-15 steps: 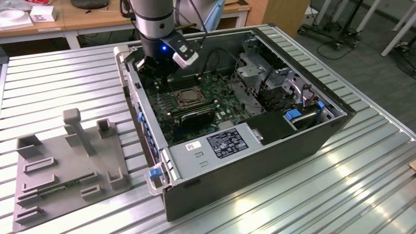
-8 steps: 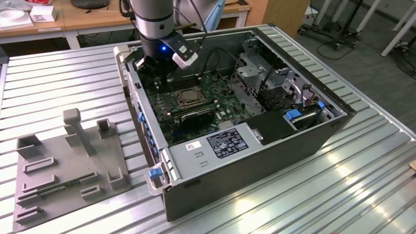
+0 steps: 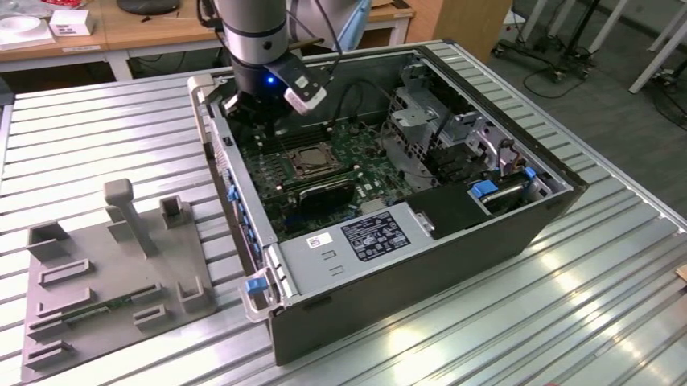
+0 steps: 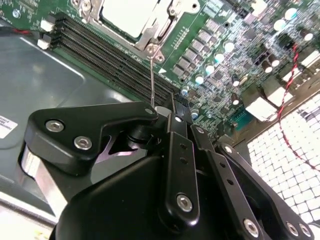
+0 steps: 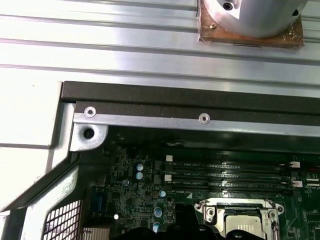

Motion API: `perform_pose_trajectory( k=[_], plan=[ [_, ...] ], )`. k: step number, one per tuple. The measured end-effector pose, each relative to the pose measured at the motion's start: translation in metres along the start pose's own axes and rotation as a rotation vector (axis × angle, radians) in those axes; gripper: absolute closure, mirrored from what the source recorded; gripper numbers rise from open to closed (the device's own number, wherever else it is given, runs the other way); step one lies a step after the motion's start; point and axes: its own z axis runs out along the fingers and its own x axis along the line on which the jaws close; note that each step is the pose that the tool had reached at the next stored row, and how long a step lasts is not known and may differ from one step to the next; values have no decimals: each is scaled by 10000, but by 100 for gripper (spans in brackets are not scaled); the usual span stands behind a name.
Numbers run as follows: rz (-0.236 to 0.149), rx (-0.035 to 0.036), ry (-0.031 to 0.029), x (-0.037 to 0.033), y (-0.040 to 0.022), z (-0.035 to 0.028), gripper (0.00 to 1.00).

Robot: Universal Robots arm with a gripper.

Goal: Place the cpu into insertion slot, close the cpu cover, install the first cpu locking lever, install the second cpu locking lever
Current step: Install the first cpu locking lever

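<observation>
the cpu (image 4: 122, 12) sits in the insertion slot (image 3: 285, 161) with the cpu cover (image 4: 150, 31) down over its edges. from the socket's corner a thin locking lever (image 4: 152, 80) runs straight across the memory slots (image 4: 100, 55) to the tip of my gripper (image 4: 167, 111), near the socket. the gripper is shut, but i cannot tell whether it is pinching that wire.

My arm (image 3: 253, 28) is a grey tube ending in a black collar (image 3: 256, 60) with a glowing blue light (image 3: 269, 80). My pincer (image 4: 167, 111) is matte black, its jointed links (image 4: 181, 165) fastened with round silver screws (image 4: 83, 143).
</observation>
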Motion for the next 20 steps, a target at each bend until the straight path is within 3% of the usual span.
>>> perform_pose_trajectory(
  k=[4,5,14,20],
  plan=[
    [21,-199,-10,0,0,0,89],
    [23,-218,-12,0,0,0,89],
    [23,-222,-11,-19,-1,2,89],
    [25,-222,-10,-115,-6,13,89]
  ],
)
